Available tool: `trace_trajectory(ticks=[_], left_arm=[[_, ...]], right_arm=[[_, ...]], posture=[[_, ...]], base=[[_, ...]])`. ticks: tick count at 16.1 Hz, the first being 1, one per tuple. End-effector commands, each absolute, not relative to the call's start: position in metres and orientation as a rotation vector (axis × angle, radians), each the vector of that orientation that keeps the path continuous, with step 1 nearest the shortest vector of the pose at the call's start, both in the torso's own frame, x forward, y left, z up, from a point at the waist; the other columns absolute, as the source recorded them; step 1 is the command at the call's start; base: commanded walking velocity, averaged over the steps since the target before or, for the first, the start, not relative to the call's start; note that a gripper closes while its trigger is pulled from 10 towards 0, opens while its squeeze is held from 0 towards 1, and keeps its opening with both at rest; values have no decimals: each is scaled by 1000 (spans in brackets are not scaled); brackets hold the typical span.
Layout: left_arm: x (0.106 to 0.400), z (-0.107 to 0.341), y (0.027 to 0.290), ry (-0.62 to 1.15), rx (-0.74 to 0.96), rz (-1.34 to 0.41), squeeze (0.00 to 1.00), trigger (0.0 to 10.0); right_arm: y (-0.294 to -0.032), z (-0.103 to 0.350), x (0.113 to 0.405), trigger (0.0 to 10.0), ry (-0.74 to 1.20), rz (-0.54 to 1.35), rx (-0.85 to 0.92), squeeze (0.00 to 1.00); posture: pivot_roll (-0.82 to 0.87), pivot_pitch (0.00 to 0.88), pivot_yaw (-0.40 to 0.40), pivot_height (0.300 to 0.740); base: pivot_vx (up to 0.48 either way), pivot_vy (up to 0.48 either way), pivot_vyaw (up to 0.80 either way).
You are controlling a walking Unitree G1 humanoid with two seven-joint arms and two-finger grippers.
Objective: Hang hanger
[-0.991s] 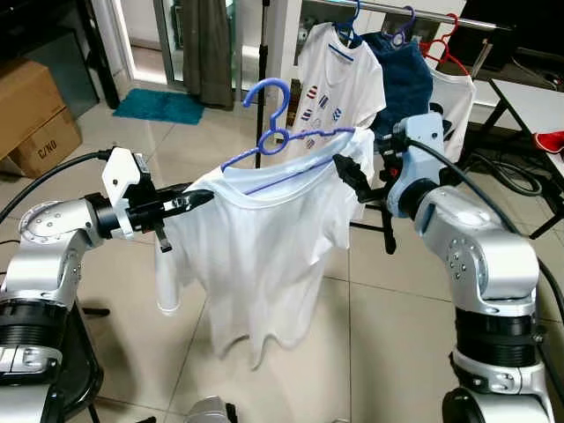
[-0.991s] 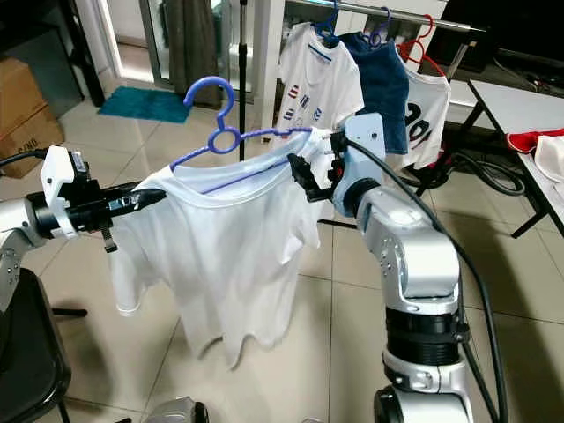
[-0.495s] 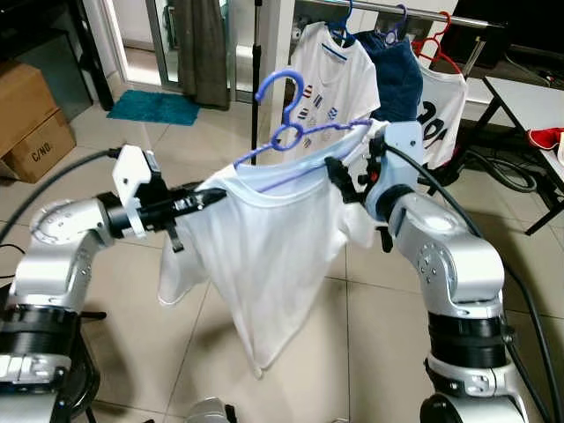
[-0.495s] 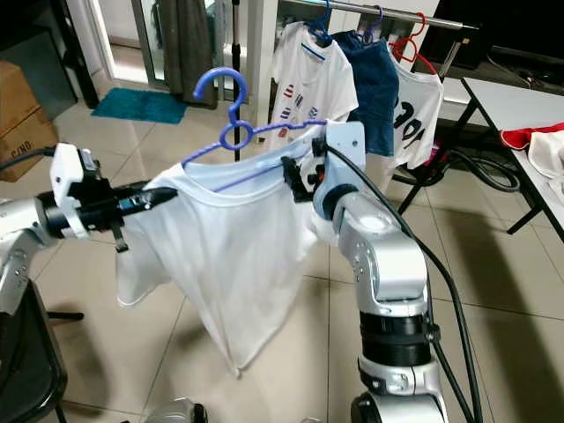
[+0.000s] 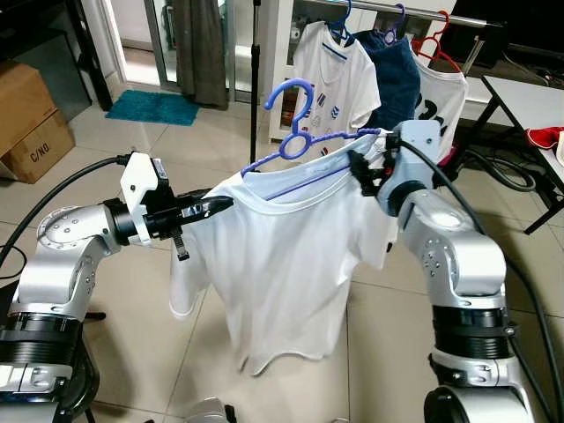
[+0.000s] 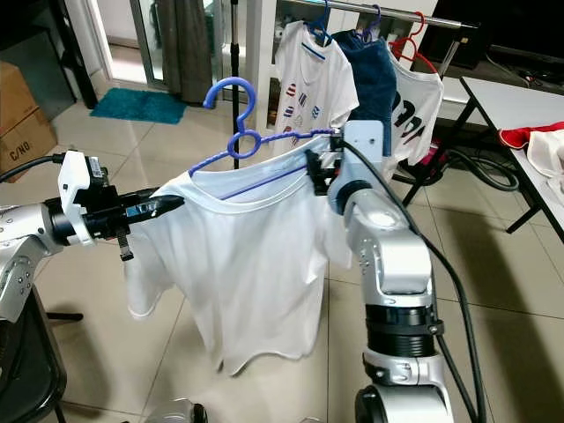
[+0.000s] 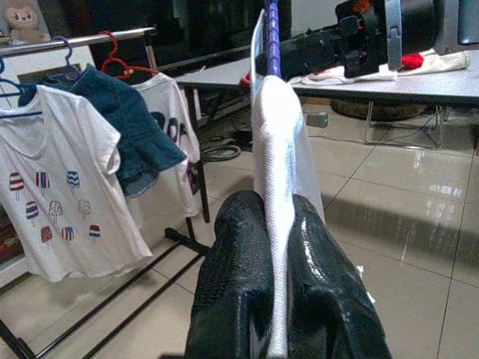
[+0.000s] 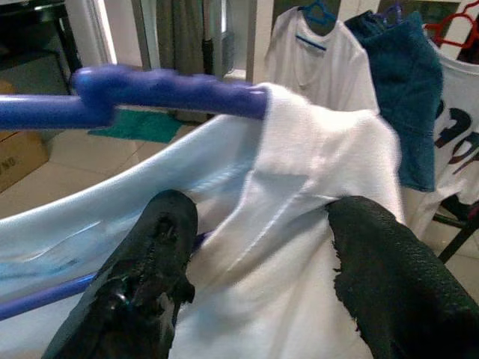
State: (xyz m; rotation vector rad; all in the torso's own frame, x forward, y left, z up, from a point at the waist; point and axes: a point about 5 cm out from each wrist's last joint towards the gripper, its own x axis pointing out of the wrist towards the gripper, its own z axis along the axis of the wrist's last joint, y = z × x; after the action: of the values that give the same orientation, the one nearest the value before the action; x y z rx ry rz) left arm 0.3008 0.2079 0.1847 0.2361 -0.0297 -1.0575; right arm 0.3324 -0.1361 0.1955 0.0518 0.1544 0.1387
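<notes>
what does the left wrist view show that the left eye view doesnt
The left wrist view looks along the left gripper, whose black fingers are pinched shut on the white t-shirt's shoulder seam, and it takes in a grey table behind. The left eye view instead gives the whole picture: both silver arms, the right gripper at the other shoulder, the blue hanger hook standing free, a cardboard box and a teal mat. Both show the white t-shirt and the rack with hung clothes.

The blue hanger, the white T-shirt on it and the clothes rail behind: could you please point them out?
blue hanger point(image 5: 291, 92), left eye view, on its hook.
white T-shirt point(image 5: 282, 264), left eye view, chest panel.
clothes rail point(image 5: 414, 12), left eye view, on the metal bar.
</notes>
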Motion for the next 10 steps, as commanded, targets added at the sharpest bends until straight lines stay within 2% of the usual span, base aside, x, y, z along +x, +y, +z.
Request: trace_trajectory(ticks=[1, 2, 3, 10], left_arm=[[302, 196, 206, -72, 246, -1062, 0, 0], [302, 196, 206, -70, 248, -1060, 0, 0], [303, 197, 207, -69, 249, -1059, 0, 0], [304, 201, 207, -71, 251, -1067, 0, 0]], right_arm=[[-142, 202, 335, 2275, 129, 118, 59, 0], [-143, 203, 336, 2118, 125, 115, 59, 0], [-144, 202, 336, 39, 124, 114, 63, 0], [-146, 199, 338, 0, 133, 114, 81, 0]], posture=[[-8, 0, -51, 740], [-9, 0, -50, 740], [-9, 0, -49, 740], [-8, 0, -45, 740]], base=[[0, 0, 0], [0, 0, 0], [0, 0, 0], [0, 0, 0]])
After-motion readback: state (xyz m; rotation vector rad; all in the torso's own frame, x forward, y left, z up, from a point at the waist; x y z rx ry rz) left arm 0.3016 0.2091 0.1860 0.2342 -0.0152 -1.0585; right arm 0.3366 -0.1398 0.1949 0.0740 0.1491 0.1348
